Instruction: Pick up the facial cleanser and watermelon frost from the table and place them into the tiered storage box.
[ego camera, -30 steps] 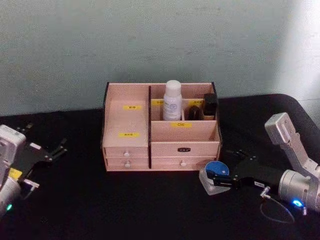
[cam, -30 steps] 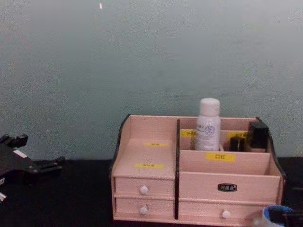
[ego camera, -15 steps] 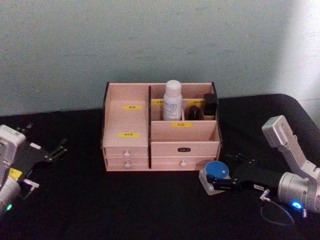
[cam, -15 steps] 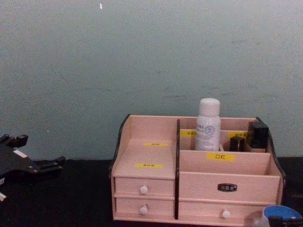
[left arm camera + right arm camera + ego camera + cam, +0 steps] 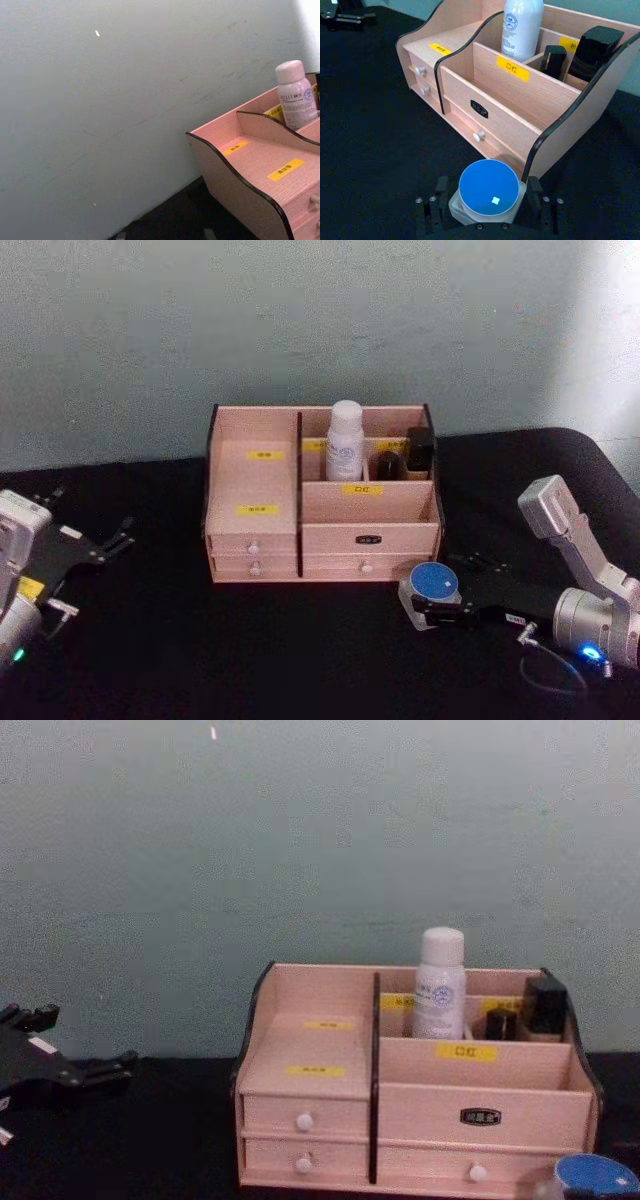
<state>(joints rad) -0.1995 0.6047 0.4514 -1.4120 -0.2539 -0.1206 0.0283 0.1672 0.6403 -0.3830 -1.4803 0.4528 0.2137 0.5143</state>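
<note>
The tiered storage box sits on the black bench, open tiers upward for loading. The left gripper is parked at the left, jaws spread. The right gripper has its jaws open around the blue-lidded watermelon frost, just before the box's right corner. The facial cleanser stands upright in a rear compartment. One yellow label reads 口红; the others are illegible.

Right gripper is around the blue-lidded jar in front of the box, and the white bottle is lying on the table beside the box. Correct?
Not quite. The white bottle is not on the table: it stands upright in a rear compartment of the tiered storage box, as the head view shows. The right gripper is indeed around the blue-lidded jar in front of the box.
</note>
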